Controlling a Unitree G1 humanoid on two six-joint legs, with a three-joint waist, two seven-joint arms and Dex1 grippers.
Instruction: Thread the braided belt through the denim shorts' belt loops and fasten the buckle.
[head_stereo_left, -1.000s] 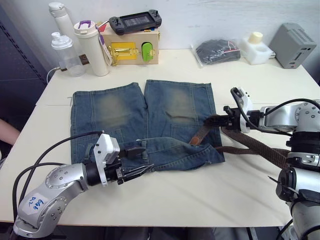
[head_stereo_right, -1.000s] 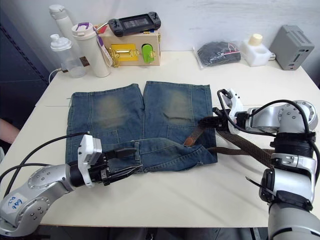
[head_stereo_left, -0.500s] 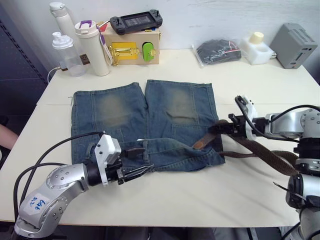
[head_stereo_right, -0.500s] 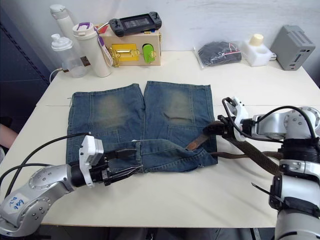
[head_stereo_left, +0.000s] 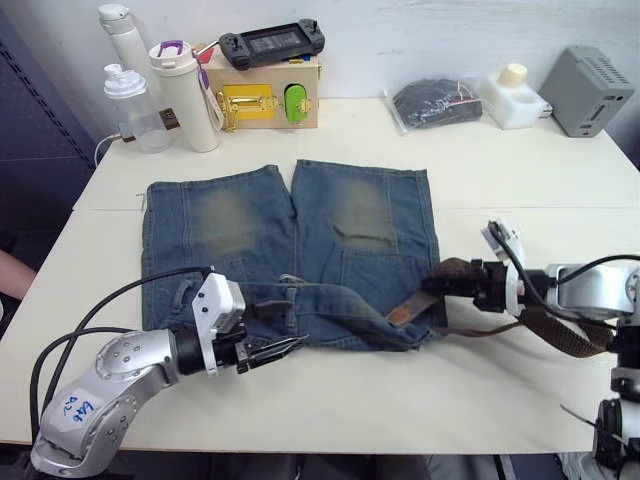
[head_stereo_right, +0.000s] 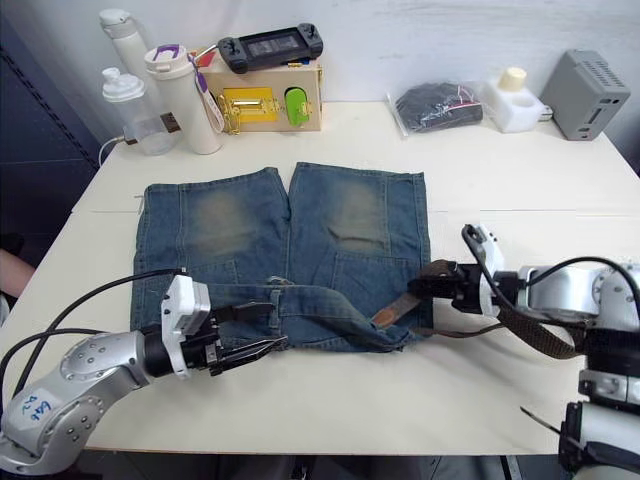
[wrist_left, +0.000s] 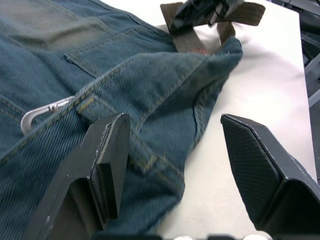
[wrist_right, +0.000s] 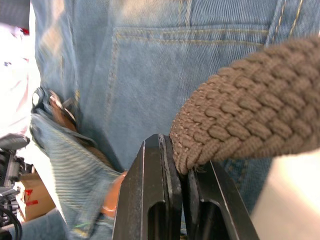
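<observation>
Denim shorts (head_stereo_left: 290, 250) lie flat on the tabletop (head_stereo_left: 400, 390), waistband toward the robot, legs pointing at the yellow-fronted box (head_stereo_left: 263, 95). Right hand (head_stereo_left: 452, 280), at the shorts' right edge, is clamped on the braided belt (head_stereo_left: 545, 325); its tan leather tip (head_stereo_left: 403, 311) rests on the waistband, while the strap trails off right of the shorts. Left hand (head_stereo_left: 270, 335) hovers at the waistband's near edge, fingers (wrist_left: 107, 160) spread, grasping nothing.
</observation>
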